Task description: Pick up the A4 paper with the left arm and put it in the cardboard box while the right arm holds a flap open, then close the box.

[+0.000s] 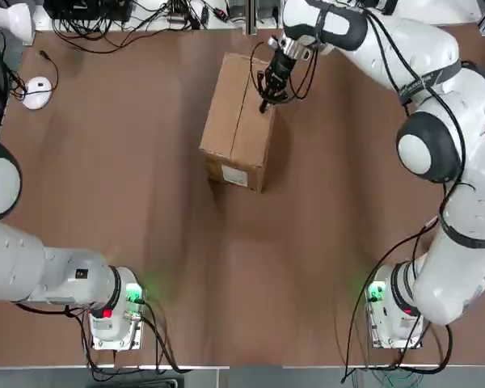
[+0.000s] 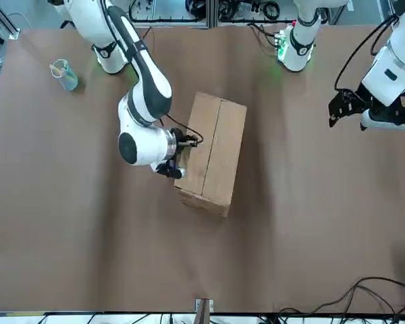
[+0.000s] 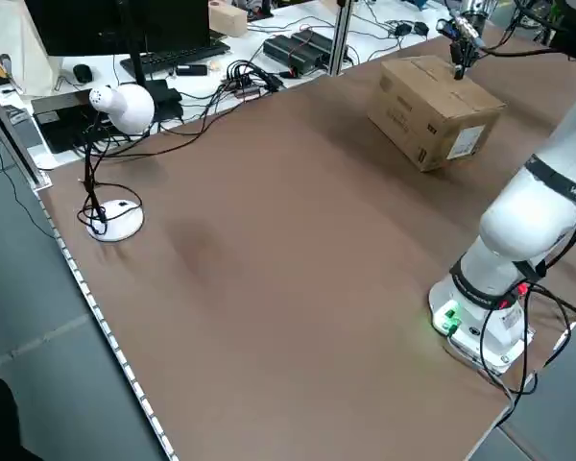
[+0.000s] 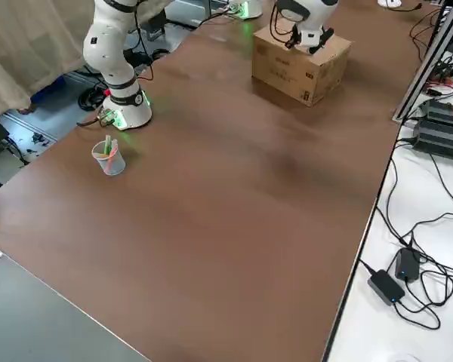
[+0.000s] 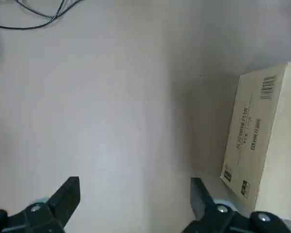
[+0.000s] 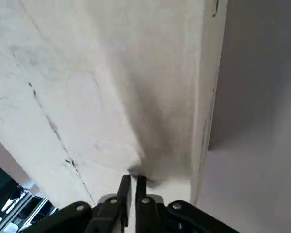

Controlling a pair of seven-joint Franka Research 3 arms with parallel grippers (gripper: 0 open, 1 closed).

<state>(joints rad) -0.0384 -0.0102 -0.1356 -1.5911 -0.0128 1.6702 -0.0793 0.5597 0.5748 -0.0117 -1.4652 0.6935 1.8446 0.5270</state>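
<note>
Cardboard box [image 1: 241, 121] lying far-centre on the desk [image 1: 145, 202], flaps down. Right tool [image 1: 266, 102] on its top, fingers nearly together; press evenly along the seam. Left tool [image 5: 136, 204] apart, clear. A4 paper unseen.

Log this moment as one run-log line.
cardboard box: flaps shut, paper not visible | right gripper: on box top by its right edge, jaws nearly together | left gripper: jaws open, away from box

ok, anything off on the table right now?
Nothing damaged or spilled. The cardboard box sits askew to the table edges, flaps down, with the right gripper on its top near one edge. No A4 paper visible.
</note>
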